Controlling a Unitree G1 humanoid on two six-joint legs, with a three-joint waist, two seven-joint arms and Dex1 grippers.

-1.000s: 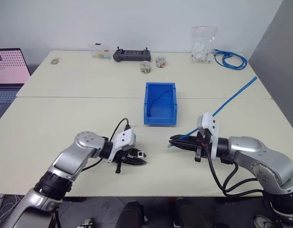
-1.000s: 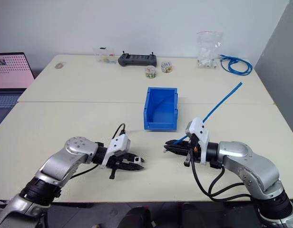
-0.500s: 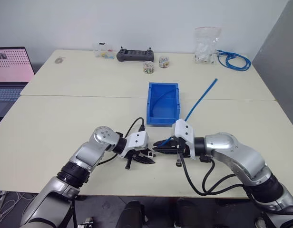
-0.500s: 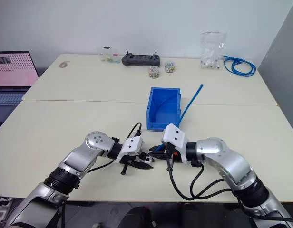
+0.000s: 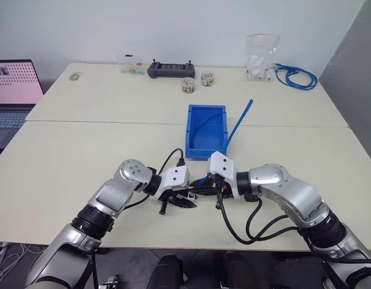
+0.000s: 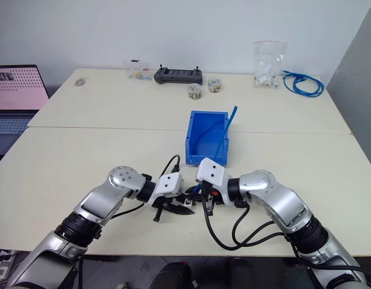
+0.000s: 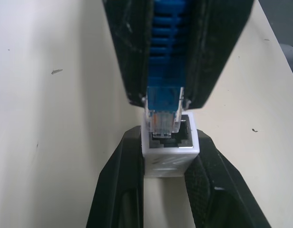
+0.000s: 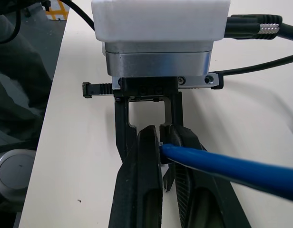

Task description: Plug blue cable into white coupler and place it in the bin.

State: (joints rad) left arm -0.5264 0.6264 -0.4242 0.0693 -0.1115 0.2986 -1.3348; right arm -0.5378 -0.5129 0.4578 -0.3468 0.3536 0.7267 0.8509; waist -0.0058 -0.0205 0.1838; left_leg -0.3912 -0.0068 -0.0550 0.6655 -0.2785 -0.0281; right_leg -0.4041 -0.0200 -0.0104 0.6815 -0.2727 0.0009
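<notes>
Presently the small white plastic coupler block (image 7: 169, 151) is clamped between the two black fingers of the left gripper (image 5: 184, 201), near the front edge of the pale table (image 5: 83, 150), with its dark socket facing the right gripper (image 7: 168, 102). The thin bright blue network cable (image 5: 236, 126) is pinched behind its clear plug (image 7: 164, 115) by the nearly closed right gripper. Plug and socket lie on one axis; the plug tip is seated at the socket mouth, slightly off to one side. The blue rectangular plastic bin (image 5: 205, 131) stands just beyond both grippers
</notes>
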